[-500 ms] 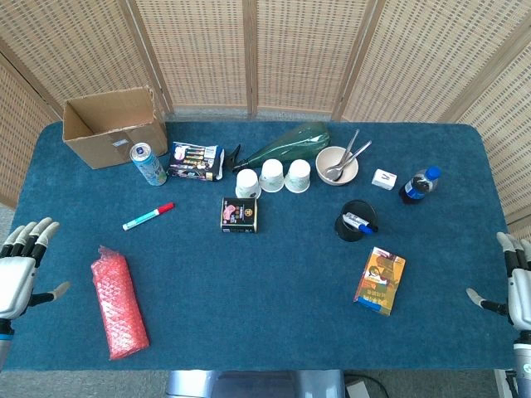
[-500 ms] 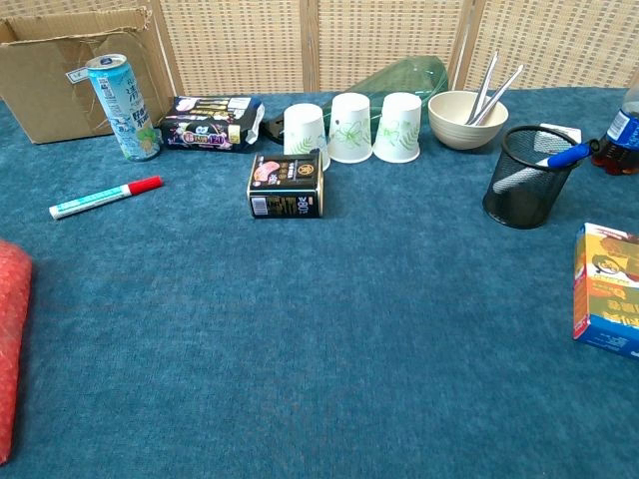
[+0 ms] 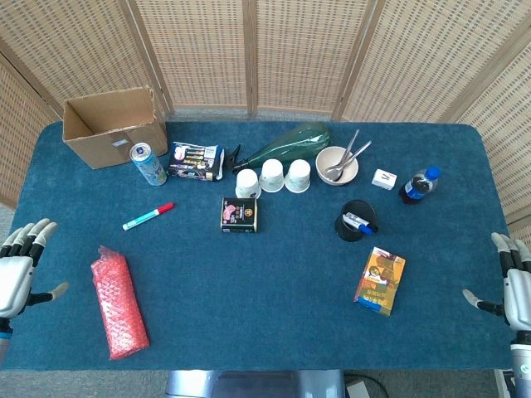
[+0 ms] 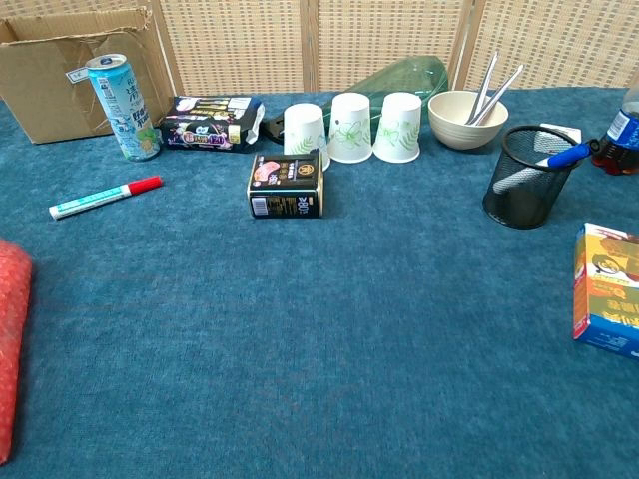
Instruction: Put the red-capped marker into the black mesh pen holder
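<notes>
The red-capped marker [image 3: 148, 216] [image 4: 105, 197], white-bodied, lies flat on the blue cloth left of centre. The black mesh pen holder [image 3: 356, 220] [image 4: 530, 175] stands upright right of centre with a blue-capped pen leaning inside. My left hand [image 3: 18, 268] hovers at the table's left edge, fingers spread, holding nothing, well left of the marker. My right hand [image 3: 512, 284] sits at the right edge, fingers apart and empty, far from the holder. Neither hand shows in the chest view.
A cardboard box [image 3: 112, 127], drink can [image 3: 148, 163], snack pack [image 3: 196, 161], three paper cups [image 3: 272, 176], green bottle [image 3: 286, 144], bowl with spoons [image 3: 338, 164] and cola bottle [image 3: 419, 185] line the back. A small black box [image 3: 239, 214], red bubble-wrap roll [image 3: 119, 301] and orange carton [image 3: 380, 280] lie nearer.
Both hands have shifted very slightly along the table edges. The marker and holder have not moved.
</notes>
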{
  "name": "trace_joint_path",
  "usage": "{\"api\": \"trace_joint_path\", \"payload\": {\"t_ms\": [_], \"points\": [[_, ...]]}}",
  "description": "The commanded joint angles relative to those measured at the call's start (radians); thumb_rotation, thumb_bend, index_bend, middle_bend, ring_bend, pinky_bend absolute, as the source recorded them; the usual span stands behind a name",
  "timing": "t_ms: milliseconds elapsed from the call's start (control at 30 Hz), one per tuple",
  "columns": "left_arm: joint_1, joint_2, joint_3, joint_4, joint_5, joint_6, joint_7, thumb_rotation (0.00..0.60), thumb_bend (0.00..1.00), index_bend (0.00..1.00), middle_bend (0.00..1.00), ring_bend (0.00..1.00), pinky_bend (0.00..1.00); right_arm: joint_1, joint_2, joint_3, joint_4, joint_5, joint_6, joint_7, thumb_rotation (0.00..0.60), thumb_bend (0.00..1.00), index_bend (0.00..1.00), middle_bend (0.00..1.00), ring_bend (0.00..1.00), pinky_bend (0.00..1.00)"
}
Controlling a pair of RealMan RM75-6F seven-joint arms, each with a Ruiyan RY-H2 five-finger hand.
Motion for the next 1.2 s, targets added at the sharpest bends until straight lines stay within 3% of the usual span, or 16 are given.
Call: {"api": "trace_joint_path", "payload": {"t_ms": [33, 300, 467, 567, 767, 967, 1200], "points": [[-0.039, -0.023, -0.042, 0.02, -0.112, -0.081, -0.017, 0.6, 0.12, 0.03, 0.0, 0.0, 0.23, 0.0, 0.001, -0.001, 0.0, 0.003, -0.005, 0.002, 0.6, 0.0, 0.0, 0.0, 0.0, 0.15], [-0.2, -0.076, -0.162, 0.097, -0.466, -0.344, 0.048, 0.6, 0.12, 0.06, 0.0, 0.0, 0.31, -0.002, 0.009, 0.0, -0.005, -0.003, -0.003, 0.02, 0.6, 0.0, 0.0, 0.0, 0.0, 0.15], [-0.339, -0.119, -0.192, 0.179, -0.687, -0.505, 0.154, 0.6, 0.11, 0.08, 0.0, 0.0, 0.13, -0.002, 0.013, -0.002, -0.006, -0.003, -0.008, 0.027, 0.6, 0.0, 0.0, 0.0, 0.0, 0.15], [-0.409, -0.144, -0.191, 0.205, -0.773, -0.502, 0.248, 0.6, 0.11, 0.11, 0.0, 0.0, 0.08, -0.002, 0.015, -0.002, -0.006, -0.004, -0.008, 0.032, 0.6, 0.0, 0.0, 0.0, 0.0, 0.15], [-0.533, -0.195, -0.186, 0.238, -0.953, -0.492, 0.412, 0.6, 0.11, 0.12, 0.0, 0.0, 0.08, 0.0, 0.015, -0.002, -0.002, 0.0, -0.017, 0.041, 0.6, 0.0, 0.0, 0.0, 0.0, 0.15], [-0.702, -0.268, -0.171, 0.274, -1.22, -0.479, 0.61, 0.6, 0.11, 0.13, 0.0, 0.0, 0.08, 0.002, 0.018, -0.003, 0.0, -0.001, -0.024, 0.05, 0.6, 0.0, 0.0, 0.0, 0.0, 0.15], [-0.782, -0.33, -0.163, 0.303, -1.341, -0.46, 0.682, 0.6, 0.11, 0.13, 0.0, 0.0, 0.09, 0.003, 0.023, -0.003, 0.003, 0.0, -0.031, 0.068, 0.6, 0.0, 0.0, 0.0, 0.0, 0.15]]}}
